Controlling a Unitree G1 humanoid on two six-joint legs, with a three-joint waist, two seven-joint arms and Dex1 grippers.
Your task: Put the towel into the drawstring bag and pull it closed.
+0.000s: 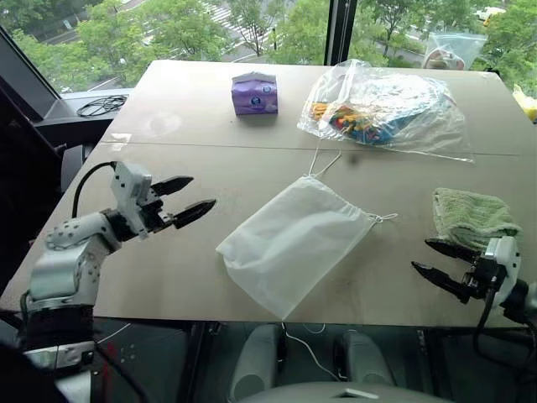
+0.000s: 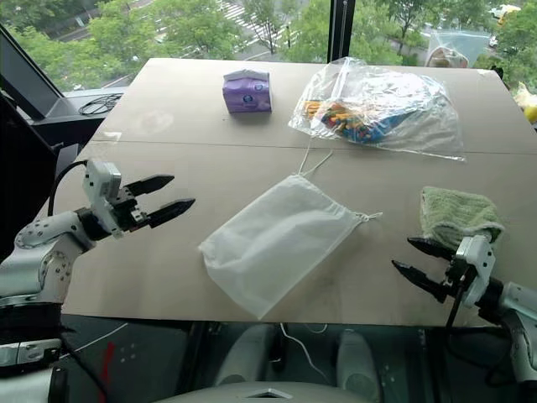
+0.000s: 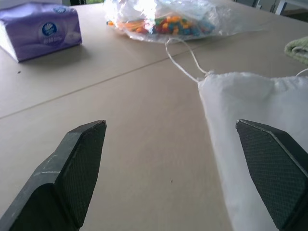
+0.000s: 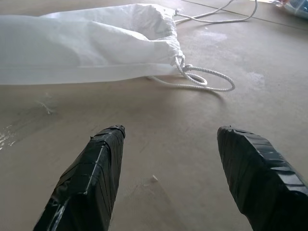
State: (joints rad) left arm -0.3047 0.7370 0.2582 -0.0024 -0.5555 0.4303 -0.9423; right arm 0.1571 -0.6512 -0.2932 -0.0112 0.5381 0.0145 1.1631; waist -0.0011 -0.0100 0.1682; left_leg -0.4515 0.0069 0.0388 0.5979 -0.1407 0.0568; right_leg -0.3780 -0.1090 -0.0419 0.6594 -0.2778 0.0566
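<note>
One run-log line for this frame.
left claw open, empty | right claw open, empty | towel on table | drawstring bag flat, untouched

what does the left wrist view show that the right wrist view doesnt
Left wrist view: the purple box, the clear plastic bag with colourful contents, and an edge of the green towel. Right wrist view: the looped cord at the side of the bag's mouth, close up. Both: the white drawstring bag lying flat on the table, and each view's own hand open and empty, left hand, right hand.
</note>
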